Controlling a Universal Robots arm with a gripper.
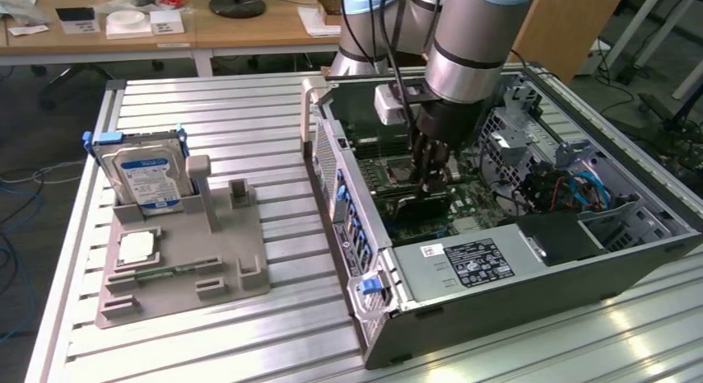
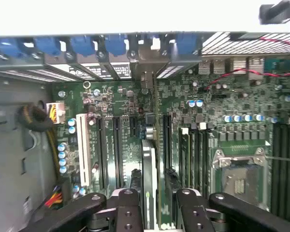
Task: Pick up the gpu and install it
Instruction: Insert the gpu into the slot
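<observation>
- Ribbed metal worktop [image 1: 220,103] carries an open computer case [image 1: 615,259] and, to the exterior view's left, a grey holder tray [image 1: 176,272] with a blue-labelled hard drive [image 1: 148,177] standing in it.
- Inside the case, the arm reaches down so the tool [image 2: 153,200] sits low over the motherboard [image 2: 232,130].
- In the wrist view the gpu [image 2: 150,164] stands on edge between the tool's fingers [image 2: 128,208], over the expansion slots, its far end towards the rear bracket openings.
- The fingers stand partly apart on either side of the card; I cannot tell whether they clamp it.
- Doing this step well likely means keeping the card upright, square to its slot, and pressing evenly along the edge.
</observation>
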